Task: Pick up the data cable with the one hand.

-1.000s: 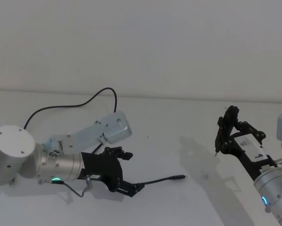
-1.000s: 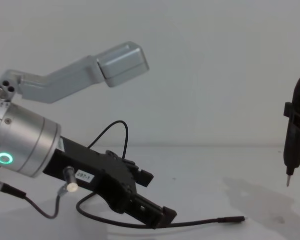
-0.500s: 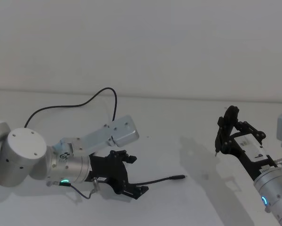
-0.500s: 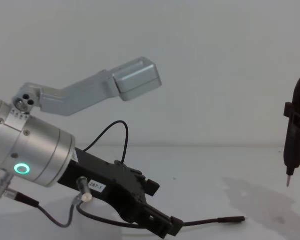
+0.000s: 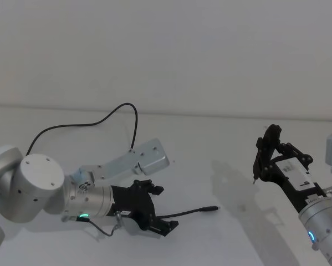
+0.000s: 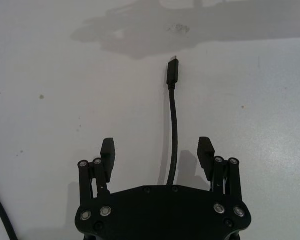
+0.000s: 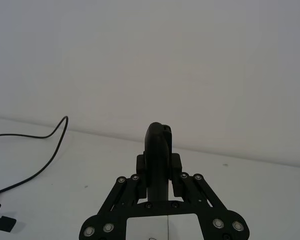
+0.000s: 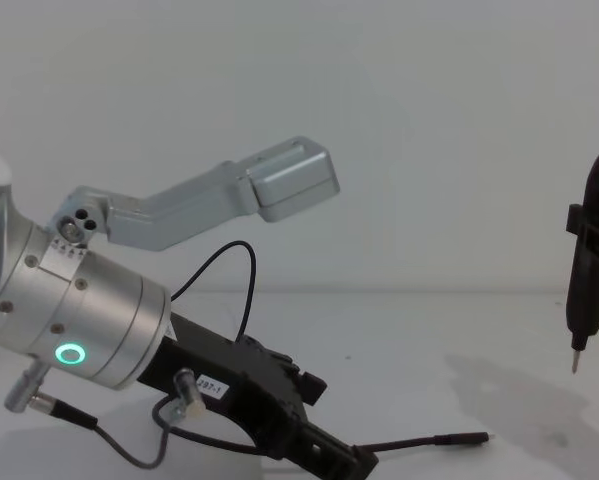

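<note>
White table [image 5: 199,144], left gripper [image 6: 156,143] jaws open astride data cable [image 6: 173,115], right gripper [image 7: 158,167] aside

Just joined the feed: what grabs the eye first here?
The left gripper sits low over the white table, open fingers straddling the data cable, whose plug lies just ahead. On the right, the right gripper holds a slim black tool raised, pin tip down.

Lower left, my left gripper's [image 5: 159,209] jaws spread astride the data cable [image 5: 188,211]; far right, my right gripper [image 5: 270,142] clasps a slim black tool [image 5: 259,164].
</note>
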Action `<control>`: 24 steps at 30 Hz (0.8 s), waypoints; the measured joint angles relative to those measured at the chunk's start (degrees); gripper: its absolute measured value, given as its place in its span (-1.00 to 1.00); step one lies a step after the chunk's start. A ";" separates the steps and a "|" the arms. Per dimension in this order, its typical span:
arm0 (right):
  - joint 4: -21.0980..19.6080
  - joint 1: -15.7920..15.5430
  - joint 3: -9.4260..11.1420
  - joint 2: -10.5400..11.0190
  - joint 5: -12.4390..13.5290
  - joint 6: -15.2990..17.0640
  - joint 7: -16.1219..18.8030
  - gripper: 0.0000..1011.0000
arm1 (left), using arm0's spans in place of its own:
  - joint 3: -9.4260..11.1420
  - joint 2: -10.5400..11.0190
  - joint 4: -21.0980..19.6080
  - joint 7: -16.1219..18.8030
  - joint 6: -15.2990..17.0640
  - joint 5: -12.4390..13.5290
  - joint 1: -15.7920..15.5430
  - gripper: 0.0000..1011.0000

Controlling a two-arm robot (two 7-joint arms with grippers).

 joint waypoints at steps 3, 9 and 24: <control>0.00 0.00 0.00 0.00 0.00 0.00 0.00 -0.47 | 0.09 -0.23 0.20 0.19 0.11 0.08 -0.02 0.95; 0.00 0.00 0.00 0.00 0.00 0.00 0.00 -0.47 | 0.21 -0.51 0.45 0.41 0.24 0.17 -0.04 0.70; 0.00 0.00 0.00 0.00 0.00 0.00 0.00 -0.47 | 0.38 -0.90 0.81 0.70 0.40 0.28 -0.09 -0.19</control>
